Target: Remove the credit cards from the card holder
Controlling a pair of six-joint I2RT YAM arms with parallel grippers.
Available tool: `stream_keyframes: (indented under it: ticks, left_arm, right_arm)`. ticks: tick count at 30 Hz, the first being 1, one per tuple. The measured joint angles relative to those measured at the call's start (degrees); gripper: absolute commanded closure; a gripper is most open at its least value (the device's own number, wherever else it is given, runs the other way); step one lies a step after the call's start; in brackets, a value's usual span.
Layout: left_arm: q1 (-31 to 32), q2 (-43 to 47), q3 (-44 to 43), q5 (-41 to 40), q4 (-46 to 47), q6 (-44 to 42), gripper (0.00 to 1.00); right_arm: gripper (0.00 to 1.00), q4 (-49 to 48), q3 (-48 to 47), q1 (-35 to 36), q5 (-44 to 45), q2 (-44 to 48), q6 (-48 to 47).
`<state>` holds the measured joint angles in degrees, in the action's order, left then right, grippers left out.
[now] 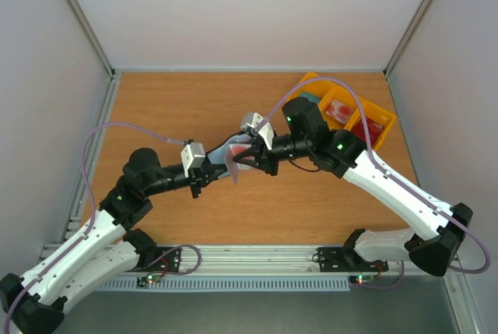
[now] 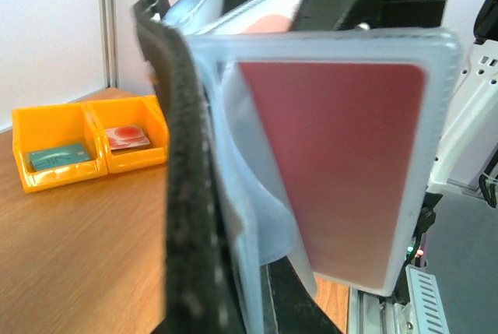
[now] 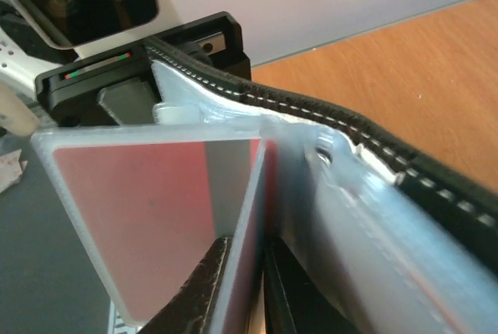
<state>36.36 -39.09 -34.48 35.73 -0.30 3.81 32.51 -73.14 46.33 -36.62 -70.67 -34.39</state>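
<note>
The card holder point(image 1: 224, 152), clamped in the left gripper point(image 1: 204, 181), could be yanked free if its sleeve point(image 3: 254, 194), not the red card point(image 3: 140, 202), is seemingly what is pinched by the right gripper point(image 1: 245, 158).

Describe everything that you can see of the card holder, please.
The card holder is held up off the table between both grippers, opened like a book. Its outer cover looks dark and soft, with pale stitching along the edge. Inside, cloudy clear plastic sleeves fan apart; one carries a red card, seated fully inside. The left gripper grips the holder from its own side, and the right gripper pinches one sleeve leaf.
</note>
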Motion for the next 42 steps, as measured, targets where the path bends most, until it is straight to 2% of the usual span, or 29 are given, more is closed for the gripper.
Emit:
stream_keyframes:
  ticks: [2, 4, 8, 12, 23, 28, 30, 32, 35, 39, 42]
  left_arm:
    - [0.0, 0.0, 0.2, 0.4, 0.5, 0.3, 0.99]
    - [0.0, 0.0, 0.5, 0.9, 0.6, 0.6, 0.93]
    - [0.0, 0.0, 1.1, 1.8, 0.8, 0.7, 0.57]
    - [0.0, 0.0, 1.5, 3.5, 2.4, 1.9, 0.38]
    - [0.0, -0.7, 1.9, 3.1, 4.9, 4.5, 0.14]
    - [0.0, -2.0, 2.3, 0.2, 5.7, 6.9, 0.08]
    - [0.0, -2.7, 2.7, -0.6, 6.5, 8.3, 0.11]
    - [0.0, -3.2, 3.0, -1.2, 7.2, 10.0, 0.19]
    - [0.0, -3.2, 3.3, -2.6, 7.6, 12.5, 0.39]
    - [-0.4, -2.9, 3.6, -3.1, 7.6, 14.8, 0.76]
    - [-0.9, -2.4, 3.8, -2.7, 7.8, 15.2, 0.92]
  right_arm:
    - [0.98, 1.2, -1.7, 0.0, 0.0, -1.6, 0.4]
    - [0.99, 1.7, -2.0, -0.1, 0.5, -2.4, 0.8]
    - [0.99, 3.1, -2.0, -0.1, 2.0, -2.1, 1.2]
    - [0.99, 3.8, -2.0, -0.1, 4.8, -1.7, 1.9]
    - [0.99, 4.6, -2.9, 0.1, 15.7, -1.7, 4.7]
    - [0.99, 4.6, -2.9, 1.5, 18.3, -1.7, 5.4]
    - [0.99, 4.7, -3.3, 3.0, 19.6, -2.2, 5.6]
    - [0.99, 4.8, -4.2, 4.0, 20.5, -3.1, 5.7]
    - [0.99, 4.8, -4.8, 4.8, 21.1, -4.1, 5.6]
    - [0.99, 5.0, -4.8, 4.8, 21.2, -4.0, 5.0]
    - [0.99, 5.4, -4.6, 4.7, 20.2, -3.2, 3.8]
